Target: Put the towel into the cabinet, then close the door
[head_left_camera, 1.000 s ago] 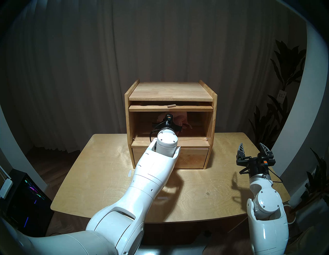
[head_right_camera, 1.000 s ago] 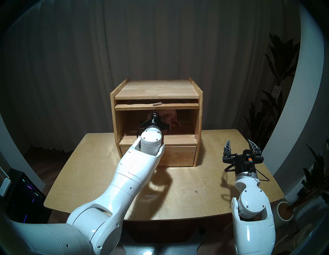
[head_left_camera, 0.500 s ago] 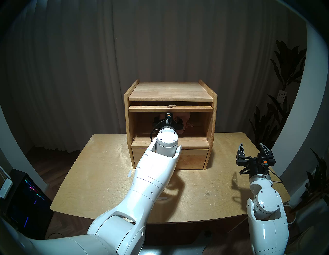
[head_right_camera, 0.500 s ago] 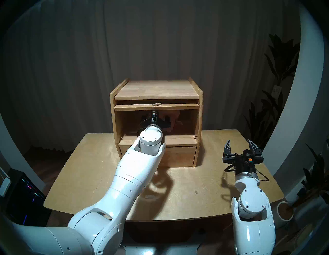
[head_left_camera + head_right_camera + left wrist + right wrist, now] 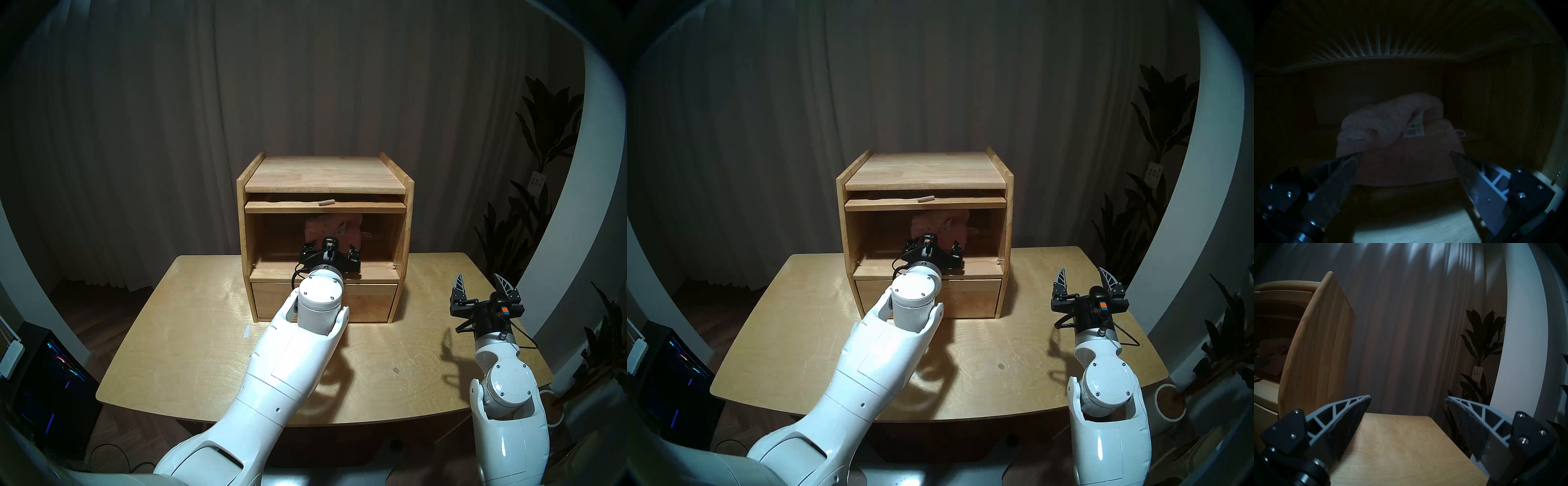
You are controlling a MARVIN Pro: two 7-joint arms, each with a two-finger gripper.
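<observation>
Lying in the box: the towel (image 5: pixel 1395 135) is seen inside the cabinet (image 5: pixel 325 176).
Left gripper (image 5: pixel 1407 153): fingers are spread apart, empty.
Right gripper (image 5: pixel 1408 400): fingers are spread apart, empty.

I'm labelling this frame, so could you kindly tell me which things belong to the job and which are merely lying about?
Job:
- towel
- cabinet
- door, slid in above the compartment
- left gripper

Bystanders:
- table
- right gripper
- plant
- curtain
</observation>
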